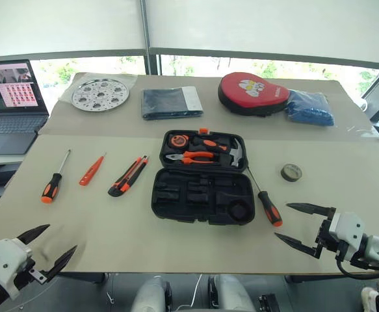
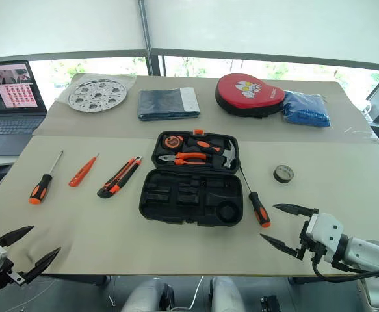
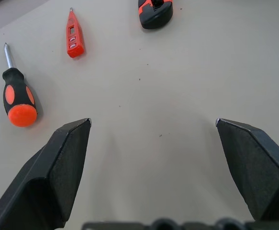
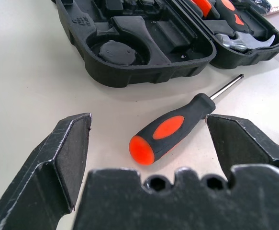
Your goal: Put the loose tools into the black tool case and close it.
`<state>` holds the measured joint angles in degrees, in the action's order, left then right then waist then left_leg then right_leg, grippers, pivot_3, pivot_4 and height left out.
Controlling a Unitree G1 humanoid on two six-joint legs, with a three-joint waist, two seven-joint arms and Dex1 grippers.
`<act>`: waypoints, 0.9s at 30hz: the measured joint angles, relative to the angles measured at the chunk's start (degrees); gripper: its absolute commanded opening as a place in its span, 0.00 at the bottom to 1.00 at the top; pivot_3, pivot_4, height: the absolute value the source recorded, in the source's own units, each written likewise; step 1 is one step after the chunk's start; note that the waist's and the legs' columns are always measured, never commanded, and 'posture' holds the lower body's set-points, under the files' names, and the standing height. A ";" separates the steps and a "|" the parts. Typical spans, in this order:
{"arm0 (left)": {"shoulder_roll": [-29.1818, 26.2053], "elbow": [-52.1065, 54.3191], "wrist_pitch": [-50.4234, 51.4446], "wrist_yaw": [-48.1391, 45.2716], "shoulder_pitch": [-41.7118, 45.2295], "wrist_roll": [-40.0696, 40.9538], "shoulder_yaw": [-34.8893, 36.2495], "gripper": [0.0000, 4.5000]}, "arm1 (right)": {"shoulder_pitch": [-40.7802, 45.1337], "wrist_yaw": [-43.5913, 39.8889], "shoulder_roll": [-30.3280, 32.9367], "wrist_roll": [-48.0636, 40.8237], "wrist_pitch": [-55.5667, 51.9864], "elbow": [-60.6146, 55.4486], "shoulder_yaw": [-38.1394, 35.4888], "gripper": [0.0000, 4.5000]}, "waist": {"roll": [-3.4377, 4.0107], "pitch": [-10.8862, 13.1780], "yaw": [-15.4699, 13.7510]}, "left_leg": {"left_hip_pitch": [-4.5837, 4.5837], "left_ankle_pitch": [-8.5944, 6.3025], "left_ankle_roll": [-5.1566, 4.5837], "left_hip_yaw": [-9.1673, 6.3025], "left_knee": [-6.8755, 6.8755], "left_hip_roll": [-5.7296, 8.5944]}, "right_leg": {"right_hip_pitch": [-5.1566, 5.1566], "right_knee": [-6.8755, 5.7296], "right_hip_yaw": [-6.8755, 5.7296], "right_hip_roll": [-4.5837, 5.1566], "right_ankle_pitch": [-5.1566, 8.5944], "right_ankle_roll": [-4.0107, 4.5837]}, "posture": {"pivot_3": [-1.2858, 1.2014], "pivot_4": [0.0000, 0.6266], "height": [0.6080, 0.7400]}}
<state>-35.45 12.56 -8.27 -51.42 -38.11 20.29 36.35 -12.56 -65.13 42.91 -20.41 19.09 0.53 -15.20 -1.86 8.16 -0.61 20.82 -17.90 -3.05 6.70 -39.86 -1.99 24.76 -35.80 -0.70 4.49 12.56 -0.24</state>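
Note:
The black tool case [image 1: 202, 195] lies open in the middle of the table, its far half holding pliers, a hammer and a tape measure. Left of it lie a black-and-orange screwdriver [image 1: 52, 182], a slim orange screwdriver [image 1: 91, 170] and the utility knife [image 1: 128, 175]. A second black-and-orange screwdriver [image 1: 265, 201] lies just right of the case, and the small tape roll [image 1: 291, 172] farther right. My left gripper [image 1: 45, 244] hangs open at the table's near left edge. My right gripper [image 1: 303, 224] is open near the front right, its fingers a short way from that screwdriver's handle [image 4: 165, 134].
At the back stand a round perforated metal disc [image 1: 99, 94], a folded dark cloth [image 1: 171, 102], a red oval pouch [image 1: 253, 93] and a blue bag [image 1: 311, 107]. A laptop [image 1: 8, 104] sits on a side table at the far left.

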 measured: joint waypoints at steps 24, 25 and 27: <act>-15.51 -5.67 59.69 30.06 29.19 20.67 3.38 1.00 | 14.27 12.10 -12.99 -14.34 -14.59 -23.63 10.40 0.99 | -0.35 0.05 0.34 | -0.63 0.26 0.95 0.02 0.11 -0.34 | -0.37 -0.33 -0.24 -0.20 -0.01 0.25 | 0.52 0.24 1.00; -16.82 -8.94 60.70 29.85 32.89 19.83 0.14 1.00 | 14.60 12.41 -13.00 -14.02 -14.99 -23.51 10.67 0.99 | -0.34 0.07 0.54 | -0.60 0.29 1.02 0.01 0.13 -0.31 | -0.29 -0.40 -0.25 -0.24 -0.01 0.27 | 0.52 0.24 1.00; -18.88 -15.48 61.88 28.98 40.16 16.93 -6.51 1.00 | 15.19 12.68 -12.99 -13.48 -15.50 -23.38 10.99 0.99 | -0.34 0.07 0.70 | -0.60 0.35 1.17 -0.01 0.17 -0.32 | -0.26 -0.42 -0.27 -0.31 0.01 0.30 | 0.52 0.24 1.00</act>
<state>-54.33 -2.91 53.61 -22.44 2.05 37.21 29.84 2.63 -52.45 29.92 -33.89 3.59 -22.85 -4.21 -2.19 8.23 0.09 20.22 -17.55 -1.88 6.70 -39.69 -2.31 24.50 -36.22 -0.98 4.18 12.58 0.06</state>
